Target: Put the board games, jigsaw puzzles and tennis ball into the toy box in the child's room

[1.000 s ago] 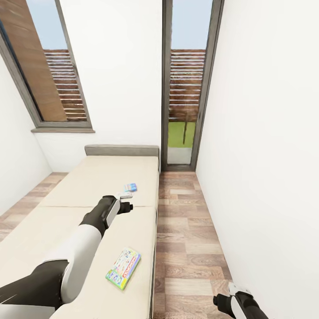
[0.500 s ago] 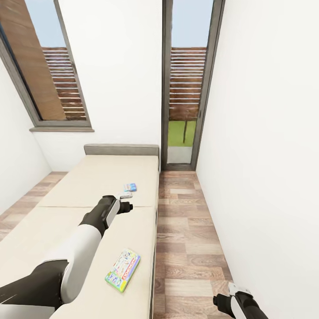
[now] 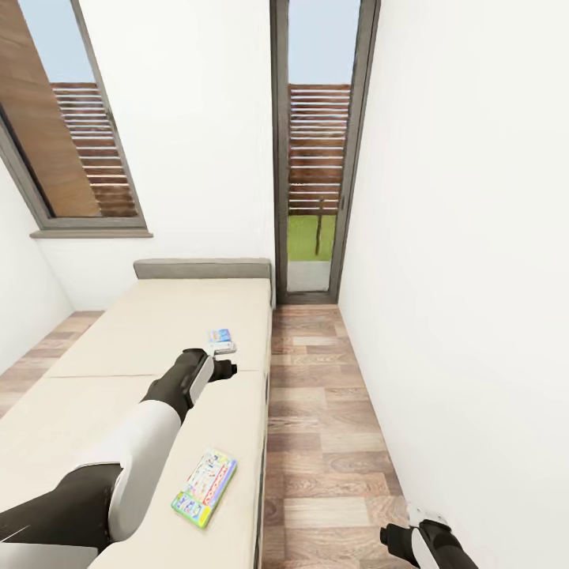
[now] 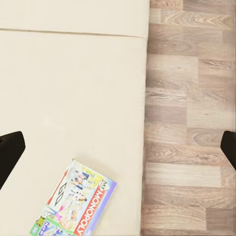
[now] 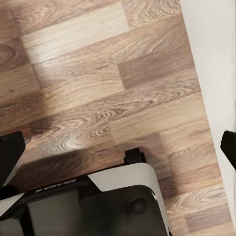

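In the head view I have my left claw [image 3: 229, 368] stretched over the bed [image 3: 118, 356] at centre left, its spread unclear from here, with a blue game box [image 3: 221, 341] just beyond it and a bigger game box [image 3: 204, 487] at the lower left. My left wrist view shows both fingers wide apart at the frame edges, the Monopoly box [image 4: 73, 206] low in the frame near the bed's edge. My right wrist view shows those fingers [image 5: 9, 156] wide apart over the wood floor [image 5: 98, 83].

We see open mattress on the bed [image 3: 118, 379] around two board games: one [image 3: 204, 487] near its floor-side edge, one [image 3: 222, 341] farther along. The left hand [image 3: 229, 368] hovers between them. Plank floor [image 3: 316, 411] lies bare beside the right wall [image 3: 474, 276].
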